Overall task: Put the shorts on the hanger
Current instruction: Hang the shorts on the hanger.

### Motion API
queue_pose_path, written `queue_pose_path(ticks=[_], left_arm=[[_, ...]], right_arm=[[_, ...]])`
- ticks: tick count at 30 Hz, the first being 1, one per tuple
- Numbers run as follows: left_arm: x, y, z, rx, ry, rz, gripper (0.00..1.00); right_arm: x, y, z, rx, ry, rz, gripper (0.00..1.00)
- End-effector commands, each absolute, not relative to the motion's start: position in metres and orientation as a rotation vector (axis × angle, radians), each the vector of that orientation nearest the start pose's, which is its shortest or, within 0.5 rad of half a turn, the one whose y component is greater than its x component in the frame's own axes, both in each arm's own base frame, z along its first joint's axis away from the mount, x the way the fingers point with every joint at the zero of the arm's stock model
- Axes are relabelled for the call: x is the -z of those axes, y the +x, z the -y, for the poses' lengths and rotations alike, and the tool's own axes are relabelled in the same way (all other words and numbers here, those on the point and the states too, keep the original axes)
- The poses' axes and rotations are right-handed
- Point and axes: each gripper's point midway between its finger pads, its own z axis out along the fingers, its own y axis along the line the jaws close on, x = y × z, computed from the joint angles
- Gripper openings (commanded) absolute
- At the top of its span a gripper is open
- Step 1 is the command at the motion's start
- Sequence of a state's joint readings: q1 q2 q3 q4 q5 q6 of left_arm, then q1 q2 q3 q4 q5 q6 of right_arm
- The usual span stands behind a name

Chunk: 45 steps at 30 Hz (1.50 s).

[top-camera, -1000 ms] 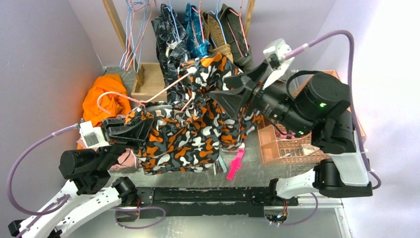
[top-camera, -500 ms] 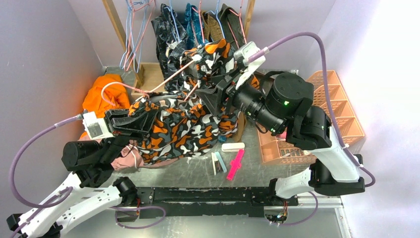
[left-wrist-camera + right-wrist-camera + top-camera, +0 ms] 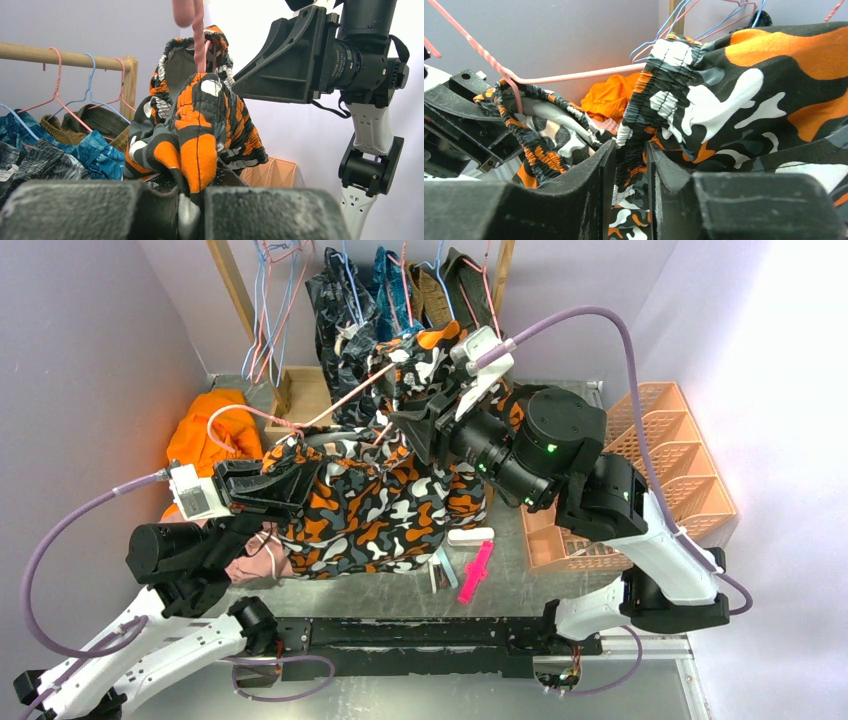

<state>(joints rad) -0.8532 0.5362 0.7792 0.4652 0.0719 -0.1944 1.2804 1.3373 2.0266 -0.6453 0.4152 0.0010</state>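
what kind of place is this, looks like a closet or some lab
Probably a robot lab cell mocked up as a closet: a wooden rail hung with clothes, a metal table, and plain purple walls close around.

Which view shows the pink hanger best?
The top external view: the hanger shows its curved hook and long wire running into the shorts. The right wrist view shows a stretch of wire; the left wrist view, a blurred pink piece.

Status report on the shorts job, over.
Left tool shut on the shorts. Right tool closing on their waistband. Hanger partly inside the waist opening. Loaded clothes rail close behind.
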Motion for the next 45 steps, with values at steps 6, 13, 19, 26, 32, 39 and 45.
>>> queue_pose_path(ticks=[6, 13, 19, 26, 32, 39, 45], left_arm=[[-0.518, 0.119, 0.178, 1.055, 0.350, -0.737, 0.07], [-0.514, 0.123, 0.177, 1.043, 0.340, -0.751, 0.07], [-0.511, 0.125, 0.177, 1.032, 0.339, -0.764, 0.07], [-0.507, 0.127, 0.173, 1.012, 0.325, -0.776, 0.07], [-0.504, 0.131, 0.178, 1.012, 0.331, -0.789, 0.07], [-0.500, 0.135, 0.184, 1.020, 0.333, -0.814, 0.07], [-0.497, 0.137, 0.184, 1.018, 0.334, -0.835, 0.07]], right_arm=[[-0.545, 0.169, -0.325, -0.713, -0.639, -1.425, 0.05], [-0.554, 0.124, -0.349, -0.955, -0.842, -1.311, 0.00], [-0.547, 0.112, -0.356, -1.004, -0.902, -1.327, 0.00], [-0.552, 0.134, -0.308, -0.917, -0.675, -1.339, 0.60], [-0.563, 0.151, -0.290, -0.859, -0.526, -1.363, 0.68], [-0.565, 0.163, -0.301, -0.832, -0.468, -1.381, 0.70], [-0.556, 0.180, -0.307, -0.756, -0.401, -1.425, 0.67]])
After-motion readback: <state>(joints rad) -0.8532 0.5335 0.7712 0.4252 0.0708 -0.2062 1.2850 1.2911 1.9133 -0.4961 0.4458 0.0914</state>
